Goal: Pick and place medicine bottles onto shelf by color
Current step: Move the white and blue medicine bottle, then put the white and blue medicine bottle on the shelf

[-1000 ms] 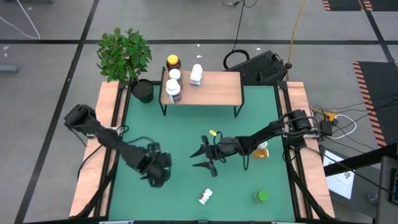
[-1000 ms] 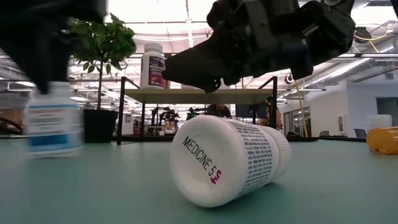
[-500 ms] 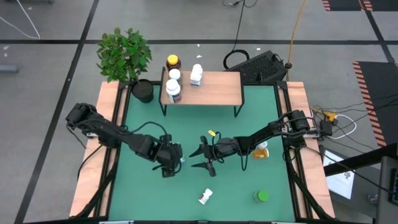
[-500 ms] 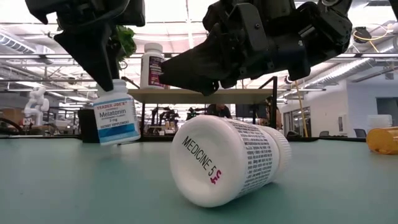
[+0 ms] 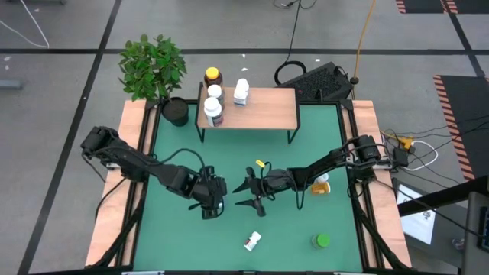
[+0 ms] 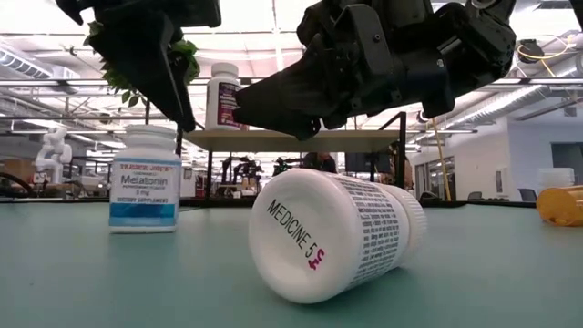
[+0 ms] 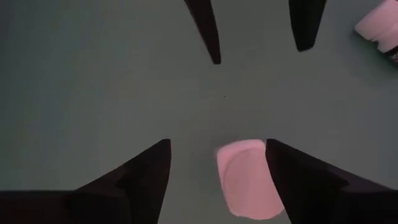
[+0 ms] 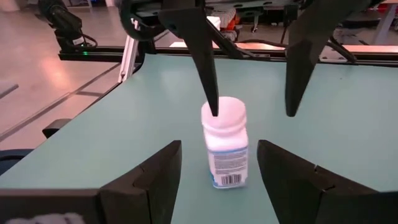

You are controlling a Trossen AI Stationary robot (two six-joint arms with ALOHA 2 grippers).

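A white Melatonin bottle (image 6: 144, 178) stands upright on its base on the green table, also seen in the right wrist view (image 8: 225, 146). My left gripper (image 5: 212, 195) is open and points down over it, its fingers (image 8: 208, 81) straddling the cap (image 7: 249, 180). My right gripper (image 5: 249, 192) is open, hovers just right of that bottle and faces it. The shelf (image 5: 252, 108) at the far side carries an amber bottle (image 5: 212, 76) and three white ones. A white bottle (image 6: 337, 232) lies on its side near the front edge. My left gripper has one fingertip (image 8: 212, 107) right at the rim of the Melatonin bottle's cap (image 8: 231, 112), coming from above. I cannot tell whether it touches. The other finger (image 8: 292, 93) stands clear of the bottle.
An orange bottle (image 5: 322, 185) lies by the right arm and a green bottle (image 5: 321, 241) stands near the front right corner. A potted plant (image 5: 157, 72) sits left of the shelf. Bare green table lies between the grippers and the shelf.
My left gripper carried the Melatonin bottle from the table's near left toward the middle, next to my right gripper. Half a second ago the bottle hung tilted in its fingers just above the table. It now stands upright on the table with the fingers raised above its cap.
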